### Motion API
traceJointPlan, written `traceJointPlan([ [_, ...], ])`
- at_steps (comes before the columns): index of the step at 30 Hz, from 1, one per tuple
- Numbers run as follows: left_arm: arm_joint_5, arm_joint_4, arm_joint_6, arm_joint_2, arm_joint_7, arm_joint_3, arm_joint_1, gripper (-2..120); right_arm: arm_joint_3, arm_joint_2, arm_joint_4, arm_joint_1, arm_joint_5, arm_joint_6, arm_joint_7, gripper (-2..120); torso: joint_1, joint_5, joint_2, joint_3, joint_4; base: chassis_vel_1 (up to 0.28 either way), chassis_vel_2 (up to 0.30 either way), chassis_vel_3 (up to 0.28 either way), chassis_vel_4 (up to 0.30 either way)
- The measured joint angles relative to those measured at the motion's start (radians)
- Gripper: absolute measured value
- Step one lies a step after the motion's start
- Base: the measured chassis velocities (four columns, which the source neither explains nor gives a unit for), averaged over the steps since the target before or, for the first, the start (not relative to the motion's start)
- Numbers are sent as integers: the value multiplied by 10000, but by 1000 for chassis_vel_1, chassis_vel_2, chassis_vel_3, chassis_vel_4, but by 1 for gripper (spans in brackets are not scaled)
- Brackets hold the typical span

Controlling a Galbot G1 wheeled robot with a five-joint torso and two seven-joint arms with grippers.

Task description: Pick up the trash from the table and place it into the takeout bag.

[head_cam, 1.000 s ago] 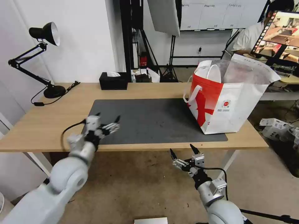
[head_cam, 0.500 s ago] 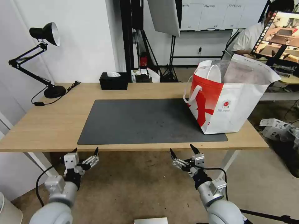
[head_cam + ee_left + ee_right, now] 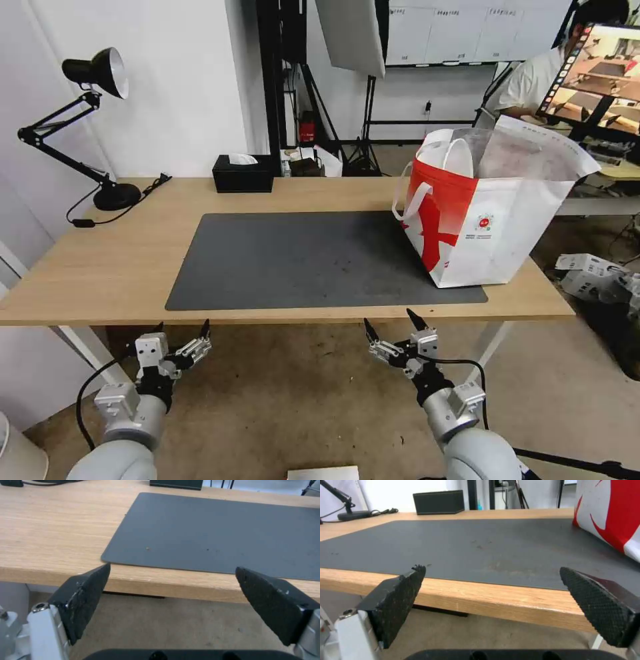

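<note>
The takeout bag [image 3: 487, 220], red and white with white strap handles, stands open at the right end of the table [image 3: 100, 267], partly on the dark grey mat [image 3: 313, 260]. The trash is out of view; the mat [image 3: 220, 530] is bare apart from a few crumbs. My left gripper [image 3: 183, 330] hangs open just in front of the table's front edge, near the mat's left corner, its black fingers [image 3: 86, 597] spread wide. My right gripper [image 3: 389, 320] is also open, in front of the front edge, just left of the bag [image 3: 613, 512]. Neither holds anything.
A black tissue box [image 3: 243, 173] sits at the table's far edge. A black desk lamp [image 3: 100, 73] stands at the far left corner with its cable on the wood. Cardboard boxes [image 3: 593, 273] lie on the floor to the right of the table.
My left arm has dropped from above the mat's near left corner to just in front of the table's front edge, and has held almost still for the last half second. The right arm has not moved.
</note>
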Motion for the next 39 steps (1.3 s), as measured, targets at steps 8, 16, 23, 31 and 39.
traceJointPlan([
  [8,-11,6,7,5,-6,14,-19,100,0,0,0,0,0,0,0,100,0,0,0,0,0,0,0,0,0],
  [16,-22,13,14,12,-13,24,-33,100,0,0,0,0,0,0,0,100,0,0,0,0,1,0,0,0,0],
  [23,-24,14,18,14,-15,29,-36,100,0,0,0,0,0,0,0,100,0,0,1,0,1,0,0,0,0],
  [31,-25,15,22,15,-15,34,-38,100,0,0,0,0,0,0,0,100,0,0,1,0,1,0,0,0,0],
  [39,-25,15,23,16,-14,34,-37,100,0,0,0,0,0,0,0,100,1,0,0,0,1,0,0,0,0],
])
